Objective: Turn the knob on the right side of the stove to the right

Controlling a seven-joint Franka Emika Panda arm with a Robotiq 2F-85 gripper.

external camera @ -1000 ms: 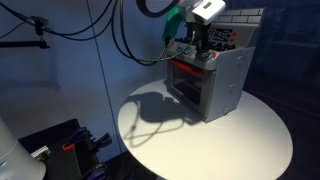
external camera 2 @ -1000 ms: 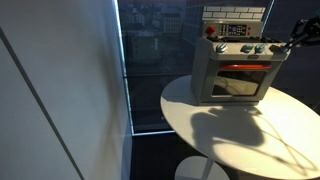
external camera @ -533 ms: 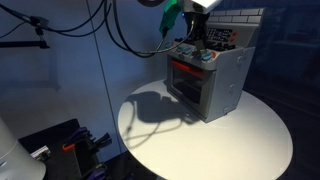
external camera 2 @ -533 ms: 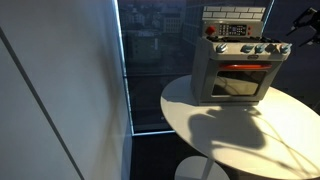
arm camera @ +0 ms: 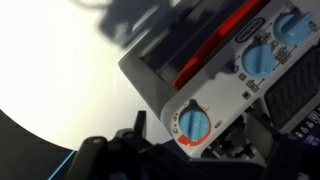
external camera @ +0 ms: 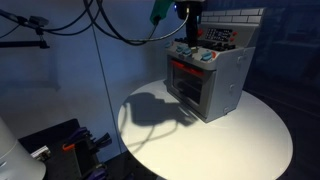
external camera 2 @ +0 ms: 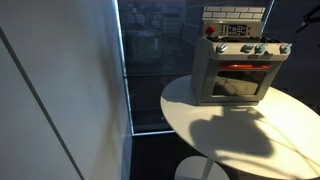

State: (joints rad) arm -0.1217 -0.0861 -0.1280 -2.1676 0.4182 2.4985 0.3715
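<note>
The small grey stove (external camera: 222, 85) (external camera 2: 236, 72) stands on the round white table (external camera: 235, 140), with a red-handled oven door and a row of light-blue knobs. The knob at its right end (external camera 2: 283, 47) (external camera: 207, 57) fills the lower middle of the wrist view (arm camera: 195, 124), ringed by red markings. My gripper (external camera: 191, 32) hangs above the knob row, clear of the stove, and shows at the frame's edge in an exterior view (external camera 2: 312, 15). In the wrist view my gripper (arm camera: 197, 138) is open, its dark fingers (arm camera: 135, 130) apart on either side of that knob without touching it.
Two more blue knobs (arm camera: 258, 58) run along the panel beside it. A glass wall (external camera 2: 150, 60) stands beyond the table. Cables (external camera: 120, 30) hang from the arm. Dark equipment (external camera: 70, 145) sits on the floor beside the table.
The gripper has opened, let go of the right knob and risen up and away from the stove. The stove has not moved.
</note>
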